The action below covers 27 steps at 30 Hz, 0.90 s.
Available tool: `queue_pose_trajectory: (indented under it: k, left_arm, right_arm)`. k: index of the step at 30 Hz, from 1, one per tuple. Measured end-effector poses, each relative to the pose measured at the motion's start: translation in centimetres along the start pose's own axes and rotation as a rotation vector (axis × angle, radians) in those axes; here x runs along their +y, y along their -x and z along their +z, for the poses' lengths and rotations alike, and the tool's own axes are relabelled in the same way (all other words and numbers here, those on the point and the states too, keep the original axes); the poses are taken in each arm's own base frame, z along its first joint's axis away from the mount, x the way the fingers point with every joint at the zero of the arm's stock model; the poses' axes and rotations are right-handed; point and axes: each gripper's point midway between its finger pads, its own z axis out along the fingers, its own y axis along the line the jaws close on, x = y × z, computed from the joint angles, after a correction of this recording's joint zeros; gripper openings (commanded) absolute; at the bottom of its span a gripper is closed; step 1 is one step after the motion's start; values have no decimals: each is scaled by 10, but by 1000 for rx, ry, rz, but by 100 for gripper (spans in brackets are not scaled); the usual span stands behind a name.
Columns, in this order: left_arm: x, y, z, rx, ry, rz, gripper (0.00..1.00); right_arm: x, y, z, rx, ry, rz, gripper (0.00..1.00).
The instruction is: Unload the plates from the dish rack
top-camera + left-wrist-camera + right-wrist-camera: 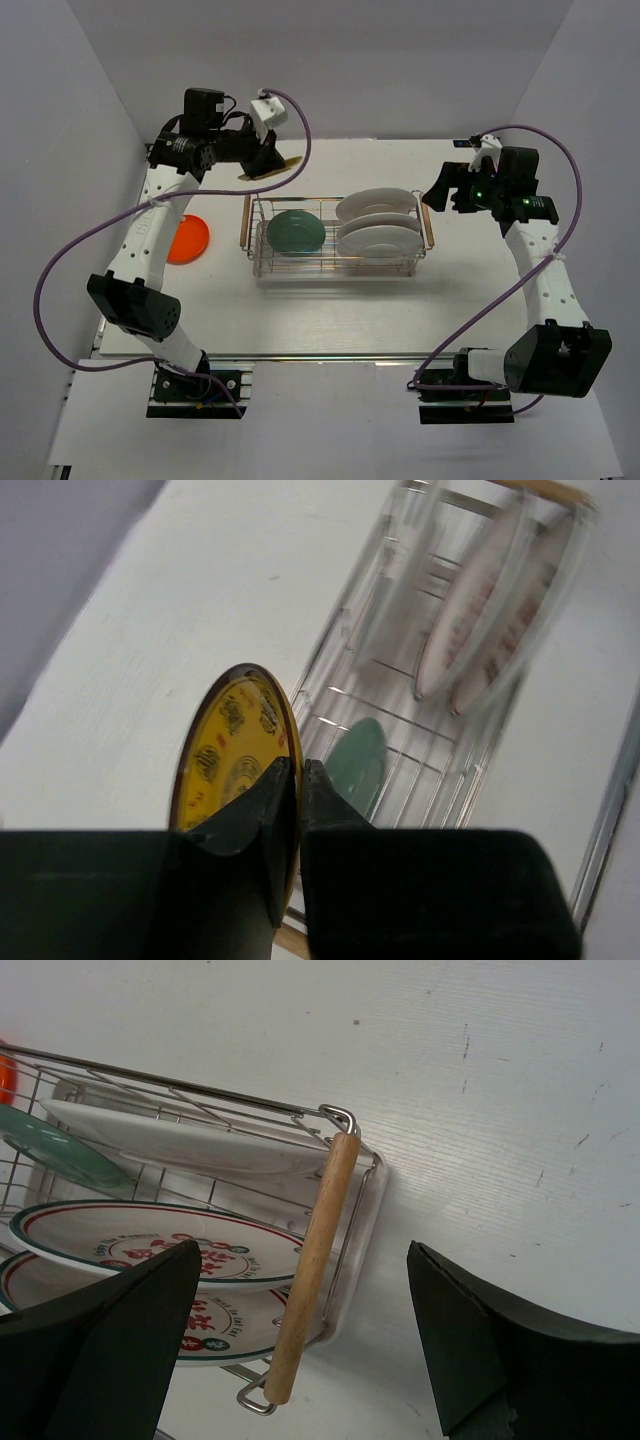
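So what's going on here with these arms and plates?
Two robot arms are emptying a dish rack. The left claw is shut on a yellow plate, held on edge near the rack's left end. An orange plate already lies on the table. A teal plate and three white plates are in the rack. The right claw hangs open by the rack's wooden handle.

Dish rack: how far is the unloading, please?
Done: the orange plate lies on the table, left of the dish rack. In hand: the left gripper is shut on the yellow plate, held outside the rack. Left: the teal plate and three white plates sit in the rack. The right gripper is open, empty.
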Motion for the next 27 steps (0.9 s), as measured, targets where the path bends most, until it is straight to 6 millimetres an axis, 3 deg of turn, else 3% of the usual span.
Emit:
queue_pose_trajectory:
  k: [3,6,9,12,14,16,22,27]
  left_arm:
    - [41,2,-5,20,246,-141,0]
    - [89,2,-22,6,556,-317,0]
    - [127,-10,-49,-12,860,-481,0]
    - [151,-31,-78,-2,1111,-588,0]
    - [160,-52,-91,21,1241,-618,0]
    - [163,-86,-97,89,1338,-641,0]
    - [159,-194,-89,311,1418,-697,0]
    - [184,-243,-91,373,1506,-720,0]
  right_arm:
    - [0,0,-1,-2,-4,1,89]
    - [0,0,-1,-2,-3,2,89]
    - [0,0,-1,-2,-4,4,89]
    - [-1,0,-1,-2,-6,6,89]
    - [-1,0,0,-1,-6,9,89]
    - [0,-2,1,3,-2,12,89]
    - [-2,-7,2,11,-7,26,89]
    - [-5,-9,4,11,-19,33,89]
